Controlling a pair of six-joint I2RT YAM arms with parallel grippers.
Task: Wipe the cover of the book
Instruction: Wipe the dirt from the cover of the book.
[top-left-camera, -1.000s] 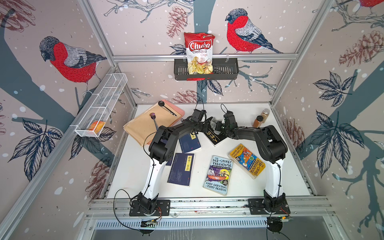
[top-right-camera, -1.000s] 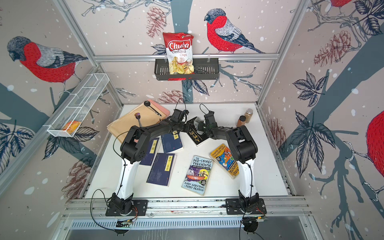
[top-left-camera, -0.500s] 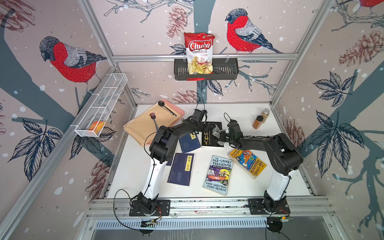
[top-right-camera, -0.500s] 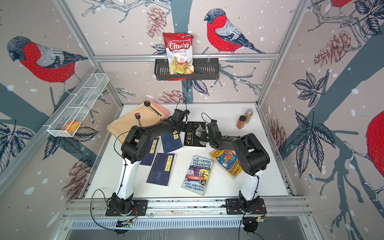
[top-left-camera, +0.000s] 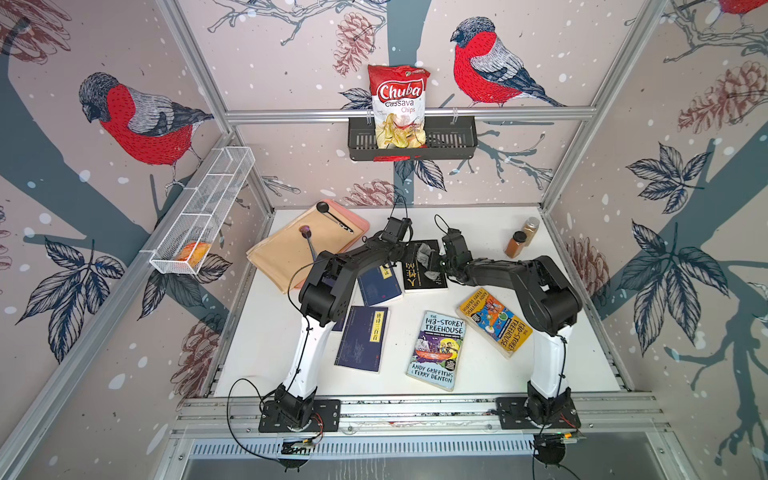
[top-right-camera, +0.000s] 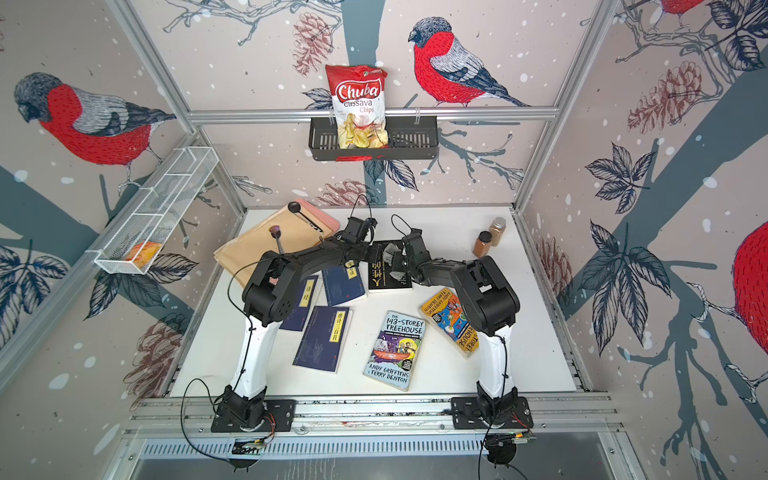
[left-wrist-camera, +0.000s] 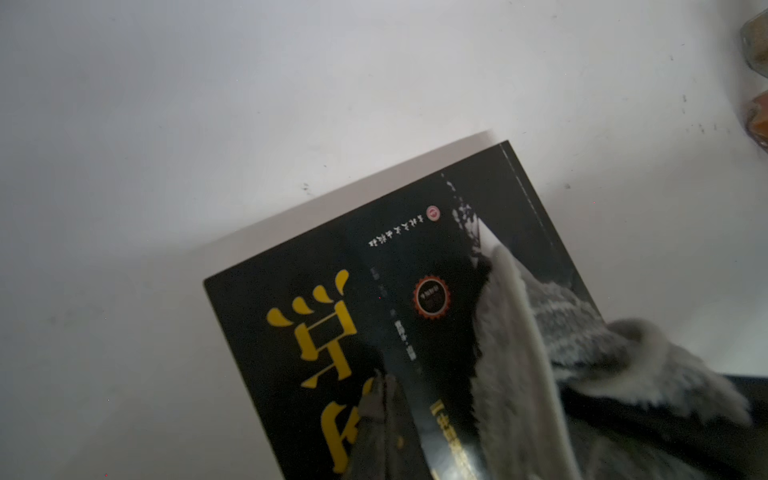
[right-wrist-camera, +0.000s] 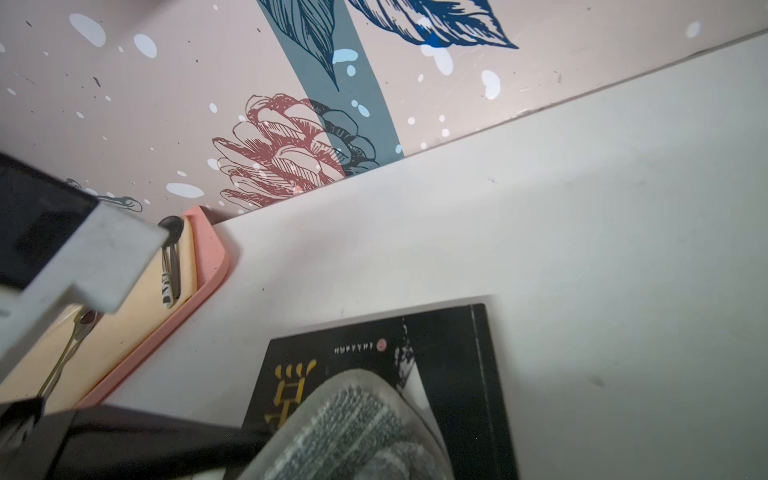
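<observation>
The book (top-left-camera: 428, 282) is black with yellow characters. The cloth (top-left-camera: 424, 252) is grey with paler stripes. The table (top-left-camera: 494, 374) is white. A navy book (top-left-camera: 361, 338) carries a yellow label strip. One paperback (top-left-camera: 436, 349) has a purple and orange cartoon cover. The walls (top-left-camera: 291, 62) are pale pink, patterned with red-breasted grey birds and brown pine cones.

We see a white counter (top-left-camera: 478, 224) carrying a black book (top-left-camera: 426, 280) mid-frame, blue books (top-left-camera: 361, 338) left of centre and two Treehouse books (top-left-camera: 436, 351) lower right. A pink tray (top-left-camera: 361, 225) lies upper left, with two spice jars (top-left-camera: 515, 245) upper right.
</observation>
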